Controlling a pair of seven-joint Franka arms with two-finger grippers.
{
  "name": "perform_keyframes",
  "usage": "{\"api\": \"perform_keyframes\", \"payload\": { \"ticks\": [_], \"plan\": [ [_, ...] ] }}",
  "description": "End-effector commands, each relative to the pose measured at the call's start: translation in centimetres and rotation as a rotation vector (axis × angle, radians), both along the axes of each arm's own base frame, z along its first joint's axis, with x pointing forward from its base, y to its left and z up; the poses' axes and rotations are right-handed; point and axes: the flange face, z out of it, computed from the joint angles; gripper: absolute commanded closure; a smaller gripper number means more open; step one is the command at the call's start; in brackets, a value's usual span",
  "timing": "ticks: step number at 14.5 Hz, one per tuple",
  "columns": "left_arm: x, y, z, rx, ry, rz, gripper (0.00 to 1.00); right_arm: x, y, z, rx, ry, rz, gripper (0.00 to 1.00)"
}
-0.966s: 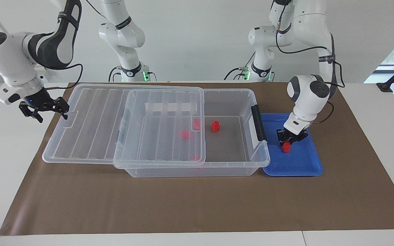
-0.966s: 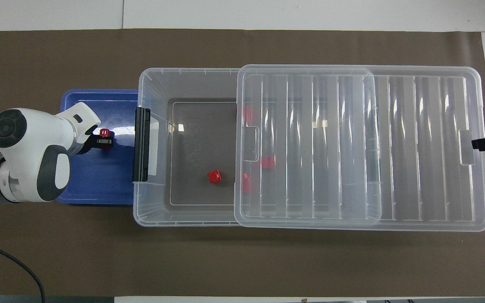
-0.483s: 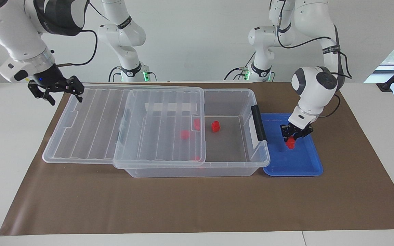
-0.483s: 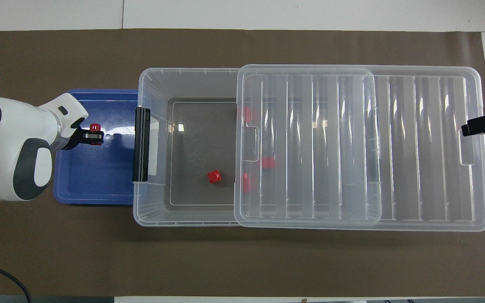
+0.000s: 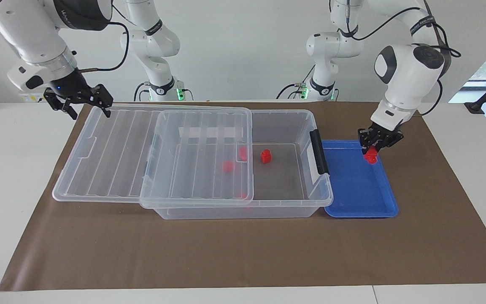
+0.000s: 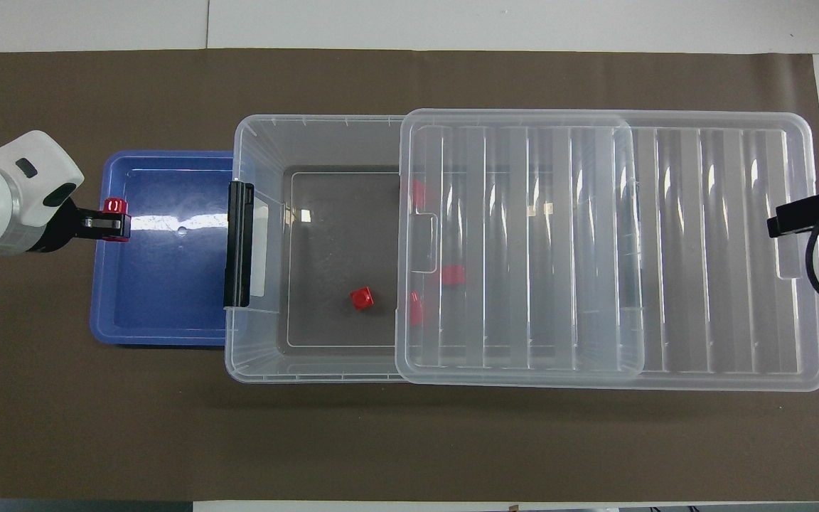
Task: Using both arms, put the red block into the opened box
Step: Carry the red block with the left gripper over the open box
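Fingers of the left gripper [image 5: 372, 150] pinched on a red block [image 5: 370, 157] over the blue tray [image 5: 359, 198], right gripper [image 5: 83, 102] spread over the lid [image 5: 112, 152], blocks blurred under it in the box [image 5: 285, 177], brown-papered counter [image 5: 243, 253], white wall.

The small bright red plastic block [image 5: 370, 158] is hanging clamped above the blue tray; the large clear plastic box [image 5: 285, 185] is sitting half-uncovered (ribbed lid slid aside).

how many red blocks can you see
5. One is in the left gripper, held over the blue tray. One lies in the open part of the box. Three more show through the slid-aside lid. Others may be hidden.
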Motion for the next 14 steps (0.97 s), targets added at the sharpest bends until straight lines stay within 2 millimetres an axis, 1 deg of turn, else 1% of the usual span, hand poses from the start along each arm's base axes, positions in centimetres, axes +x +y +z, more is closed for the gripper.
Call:
{"api": "perform_keyframes", "payload": {
  "ticks": [1,2,3,6,7,8,9,10,12,13,14],
  "plan": [
    [-1.0,-1.7,3.6,0.02,0.027,-0.016,1.0,-0.2,1.3,0.1,0.0,0.009,-0.039,0.0],
    [-0.9,-3.1,4.5,0.022,0.03,-0.035,1.0,-0.2,1.3,0.1,0.002,0.009,-0.038,0.0],
    [-1.2,-5.4,4.8,0.023,0.022,-0.059,1.0,-0.3,1.3,0.0,0.002,0.012,-0.04,0.0],
    [-2.8,-11.7,4.7,0.018,0.012,-0.049,1.0,-0.4,1.3,0.0,0.004,0.019,-0.039,0.0],
    [-3.0,-13.5,4.6,0.007,-0.004,-0.037,1.0,-0.4,1.3,0.0,0.004,0.019,-0.038,0.0],
    [-3.2,-15.6,3.7,-0.003,-0.011,-0.033,1.0,-0.4,1.3,0.0,0.004,0.019,-0.039,0.0],
    [-2.9,-17.8,2.1,-0.011,-0.005,-0.013,1.0,-0.4,1.4,0.0,0.004,0.021,-0.038,0.0],
    [-2.2,-19.1,0.3,0.005,-0.006,0.006,1.0,-0.5,1.4,0.0,0.004,0.021,-0.036,0.0],
    [-2.1,-22.5,-2.8,0.021,-0.027,0.026,1.0,-0.5,1.4,-0.2,0.006,0.024,-0.036,0.0],
    [-1.5,-23.4,-4.7,0.012,-0.023,0.053,1.0,-0.5,1.7,0.0,0.005,0.021,-0.032,0.0],
    [-1.7,-25.1,-6.3,0.003,-0.019,0.052,1.0,-0.5,2.2,0.0,0.005,0.021,-0.023,0.0]
  ]
}}
